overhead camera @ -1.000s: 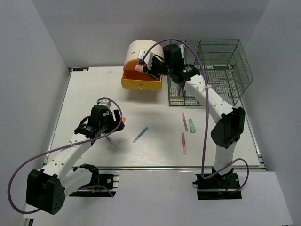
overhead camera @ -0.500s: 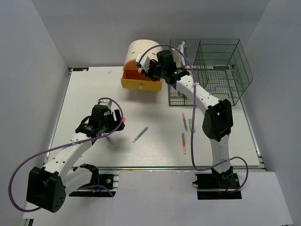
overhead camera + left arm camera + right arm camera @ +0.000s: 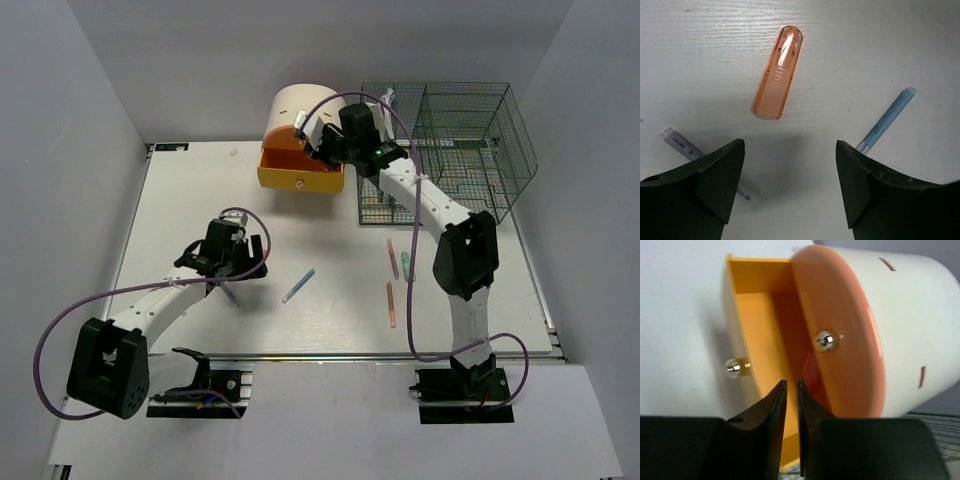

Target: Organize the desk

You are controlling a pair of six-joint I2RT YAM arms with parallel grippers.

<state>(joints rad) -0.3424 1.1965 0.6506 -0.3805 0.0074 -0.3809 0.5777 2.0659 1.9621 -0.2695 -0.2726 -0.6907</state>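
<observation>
The white desk (image 3: 190,190) carries scattered pens. My left gripper (image 3: 790,145) hangs open just above it, nothing between its fingers. An orange translucent highlighter (image 3: 778,72) lies ahead of it, a light blue pen (image 3: 887,120) to its right and a grey pen (image 3: 680,145) under its left finger. My right gripper (image 3: 791,382) hovers over the pulled-out yellow drawer (image 3: 757,330) of the cream and orange drawer box (image 3: 295,100). Only a thin slit shows between its jaws, with nothing in it.
A green wire mesh organizer (image 3: 460,130) stands at the back right, next to the drawer box. Two pink pens (image 3: 392,258) and a green highlighter (image 3: 408,266) lie right of centre. The blue pen (image 3: 298,286) lies mid-desk.
The right gripper moved down over the drawer; the pink thing seen at its tips a second ago no longer shows. The left gripper has shifted slightly right, over the orange highlighter.
</observation>
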